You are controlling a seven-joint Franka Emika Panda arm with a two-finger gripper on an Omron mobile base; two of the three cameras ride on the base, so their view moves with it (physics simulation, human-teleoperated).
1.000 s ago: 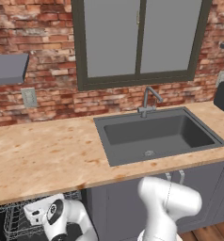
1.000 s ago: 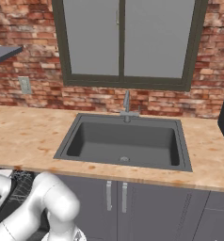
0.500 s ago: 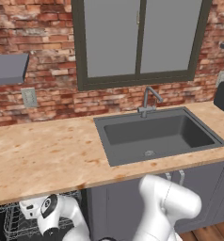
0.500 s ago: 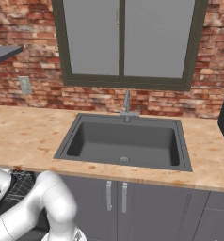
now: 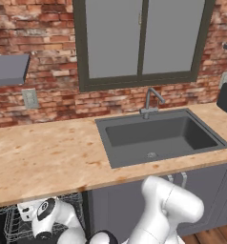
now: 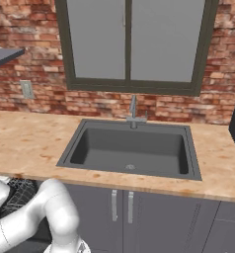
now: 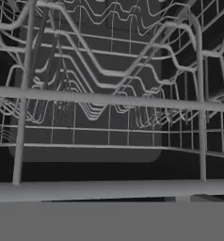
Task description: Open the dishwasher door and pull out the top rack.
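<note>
Hand view: top rack wires close ahead

One top rack, one sink, one faucet, two cabinet handles.

no readable text, labels or signs

Red brick wall behind a wooden counter; dark-framed window above the grey sink
</note>
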